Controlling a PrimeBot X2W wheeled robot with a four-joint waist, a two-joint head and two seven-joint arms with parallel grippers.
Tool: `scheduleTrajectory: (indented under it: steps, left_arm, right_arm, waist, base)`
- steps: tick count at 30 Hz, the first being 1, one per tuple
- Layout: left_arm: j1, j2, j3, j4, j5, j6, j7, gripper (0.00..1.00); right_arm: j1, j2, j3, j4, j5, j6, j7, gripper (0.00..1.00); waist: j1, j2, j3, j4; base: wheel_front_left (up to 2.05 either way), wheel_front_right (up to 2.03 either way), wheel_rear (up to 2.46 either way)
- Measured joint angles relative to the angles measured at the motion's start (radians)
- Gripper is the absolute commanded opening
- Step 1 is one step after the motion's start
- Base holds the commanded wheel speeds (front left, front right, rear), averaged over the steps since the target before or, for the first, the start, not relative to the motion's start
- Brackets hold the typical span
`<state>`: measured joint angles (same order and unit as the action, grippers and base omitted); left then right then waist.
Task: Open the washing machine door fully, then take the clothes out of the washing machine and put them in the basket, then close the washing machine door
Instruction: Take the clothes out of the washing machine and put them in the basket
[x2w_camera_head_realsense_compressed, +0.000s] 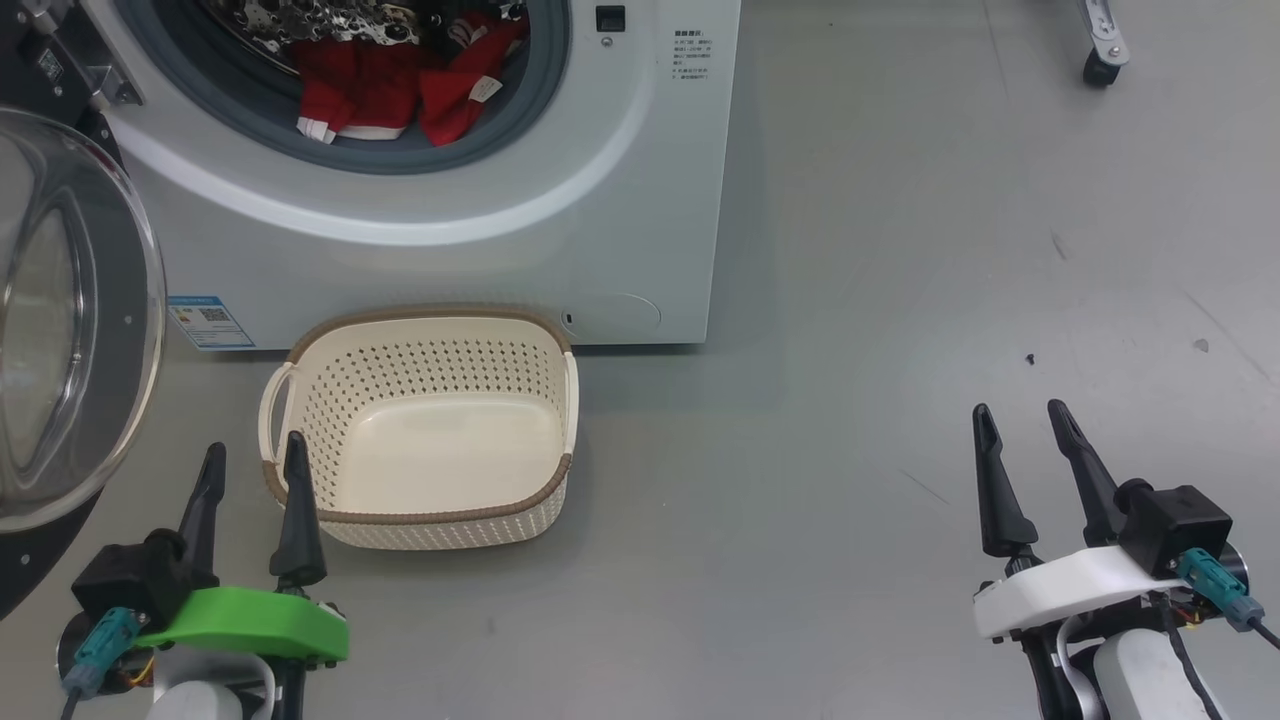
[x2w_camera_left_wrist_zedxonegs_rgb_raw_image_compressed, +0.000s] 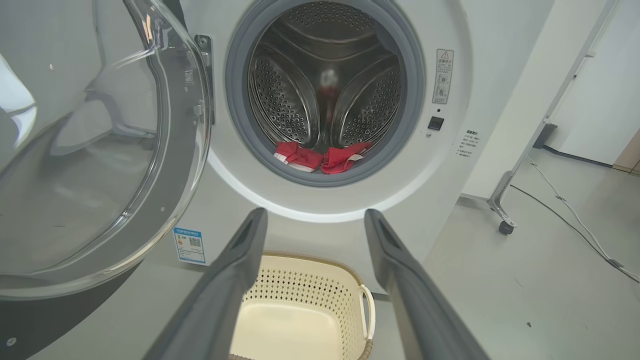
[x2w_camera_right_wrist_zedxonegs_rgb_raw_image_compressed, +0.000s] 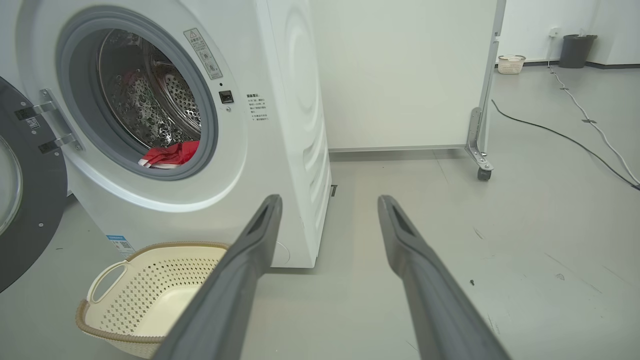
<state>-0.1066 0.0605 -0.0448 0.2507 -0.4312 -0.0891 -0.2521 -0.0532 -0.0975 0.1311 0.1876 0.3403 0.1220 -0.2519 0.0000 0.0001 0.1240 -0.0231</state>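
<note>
The white washing machine (x2w_camera_head_realsense_compressed: 520, 230) stands ahead with its door (x2w_camera_head_realsense_compressed: 70, 320) swung open to the left, glass bowl facing out. Red clothes (x2w_camera_head_realsense_compressed: 400, 90) with white trim lie at the front lip of the steel drum, also seen as clothes (x2w_camera_left_wrist_zedxonegs_rgb_raw_image_compressed: 320, 157) and clothes (x2w_camera_right_wrist_zedxonegs_rgb_raw_image_compressed: 170, 154). The cream basket (x2w_camera_head_realsense_compressed: 420, 520) sits on the floor before the machine with nothing in it. My left gripper (x2w_camera_head_realsense_compressed: 255, 460) hangs open by the basket's left handle, holding nothing. My right gripper (x2w_camera_head_realsense_compressed: 1020, 420) stands open over bare floor far right of the basket.
A wheeled frame's caster (x2w_camera_head_realsense_compressed: 1100, 65) stands at the back right. In the right wrist view a black cable (x2w_camera_right_wrist_zedxonegs_rgb_raw_image_compressed: 560, 135) runs across the floor, with a second small basket (x2w_camera_right_wrist_zedxonegs_rgb_raw_image_compressed: 511, 64) and a dark bin (x2w_camera_right_wrist_zedxonegs_rgb_raw_image_compressed: 575, 50) far off by the wall.
</note>
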Motion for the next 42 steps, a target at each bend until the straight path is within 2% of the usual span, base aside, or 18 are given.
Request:
scheduleTrajectory:
  steps: [42]
  left_arm:
    - [0.001, -0.003, -0.013, -0.001, 0.022, -0.001, 0.0, 1.0]
  right_arm:
    - [0.001, 0.001, 0.008, 0.015, -0.008, 0.0, 0.0, 1.0]
  waist:
    - [0.0, 0.0, -0.004, 0.011]
  base:
    - [1.14, -1.14, 0.0]
